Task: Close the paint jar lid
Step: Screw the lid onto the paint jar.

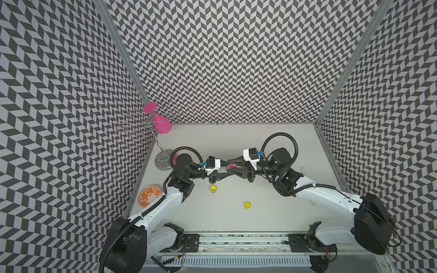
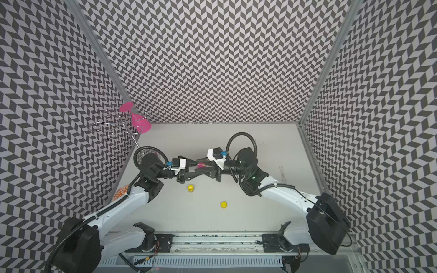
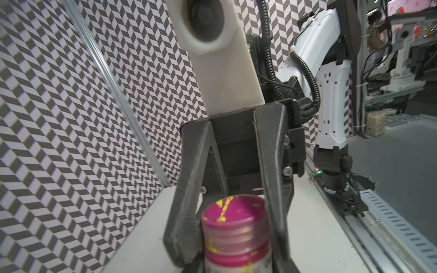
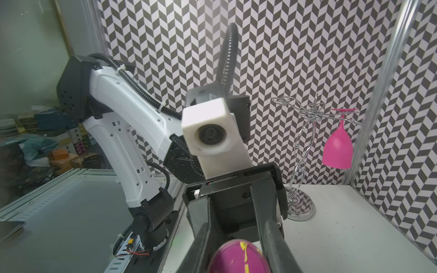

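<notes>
The paint jar [image 1: 231, 166] stands upright between both grippers at mid-table, pink and smeared with yellow. Its white-labelled body [image 3: 236, 266] shows at the bottom of the left wrist view, with the pink lid [image 3: 234, 212] sitting on top. My left gripper [image 1: 228, 168] comes in from the left, low, and its jaws rest against the jar's body. My right gripper [image 1: 234, 167] comes in from the right, higher up. Its fingers [image 3: 186, 234] are pressed on both sides of the lid. In the right wrist view the lid's top [image 4: 238, 257] shows between the dark fingers.
An open yellow jar [image 1: 213, 188] and a loose yellow lid [image 1: 247, 204] lie on the table nearer the front. At the back left stands a wire glass rack [image 1: 163, 160] with a hanging pink glass [image 1: 160, 123]. An orange patterned plate [image 1: 150, 195] lies by the left wall.
</notes>
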You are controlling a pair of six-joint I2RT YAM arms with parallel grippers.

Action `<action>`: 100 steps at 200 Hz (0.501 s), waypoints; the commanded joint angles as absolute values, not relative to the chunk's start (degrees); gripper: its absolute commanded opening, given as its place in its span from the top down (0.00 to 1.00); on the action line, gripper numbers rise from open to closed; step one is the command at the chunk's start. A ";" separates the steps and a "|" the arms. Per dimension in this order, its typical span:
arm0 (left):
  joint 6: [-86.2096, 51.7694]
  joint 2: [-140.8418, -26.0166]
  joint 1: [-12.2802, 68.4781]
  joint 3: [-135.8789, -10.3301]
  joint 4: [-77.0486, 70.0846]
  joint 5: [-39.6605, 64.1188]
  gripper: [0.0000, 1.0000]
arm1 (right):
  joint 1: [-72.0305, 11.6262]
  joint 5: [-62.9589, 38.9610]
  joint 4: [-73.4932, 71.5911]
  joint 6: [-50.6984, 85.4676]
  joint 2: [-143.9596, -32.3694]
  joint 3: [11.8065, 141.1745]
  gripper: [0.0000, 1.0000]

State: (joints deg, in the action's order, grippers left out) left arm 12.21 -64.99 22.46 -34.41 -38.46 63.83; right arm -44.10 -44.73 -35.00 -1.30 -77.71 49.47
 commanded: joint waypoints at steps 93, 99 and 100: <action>14.72 -64.07 22.16 -35.42 -37.57 60.57 0.72 | -44.58 -42.88 -34.01 0.35 -77.21 51.93 1.00; 14.88 -64.14 22.15 -35.51 -37.50 60.80 0.74 | -44.56 -42.89 -33.89 0.27 -77.38 52.07 1.00; 14.91 -64.15 22.15 -35.51 -37.47 60.76 0.74 | -44.60 -42.85 -33.87 0.31 -77.41 52.09 1.00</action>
